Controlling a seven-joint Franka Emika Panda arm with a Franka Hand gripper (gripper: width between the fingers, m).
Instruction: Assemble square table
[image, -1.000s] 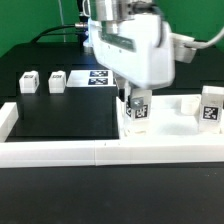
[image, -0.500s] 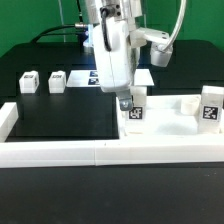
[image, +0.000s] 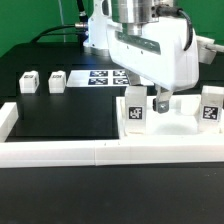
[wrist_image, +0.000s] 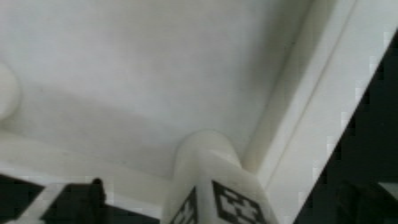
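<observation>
**Item:** The table top (image: 178, 126) lies at the lower right of the exterior view, inside the border wall (image: 60, 150). One leg (image: 135, 110) stands upright at the top's left corner with its tag facing the camera. Whether it sits fully home in a socket cannot be told. A second leg (image: 210, 108) stands at the right edge of the frame. A third leg (image: 57, 80) and a fourth leg (image: 29, 81) sit at the upper left on the black surface, well apart from the top. The marker board (image: 103, 76) lies at upper centre.

**Gripper:** The gripper (image: 158, 100) hangs low, just beside the upright leg on the exterior view's right, with its jaws apart and clamped on nothing. In the wrist view the leg (wrist_image: 214, 185) stands clear of the two dark fingertips (wrist_image: 82, 196) in view, one on each side of it, above the white floor of the table top (wrist_image: 160, 70).

**Hazards, as judged:**
- Clearance is slight. A sideways move or a turn of the wrist at this height could let a finger clip the leg and tilt or topple it.
- If the leg is only partly seated, a light knock may lift it out — it could then roll across the top or against the wall.
- A re-grip taken off-centre could cock the leg in its seat and jam it.
- A push against the standing leg could shift the top itself, since nothing visible pins it except the wall.
</observation>
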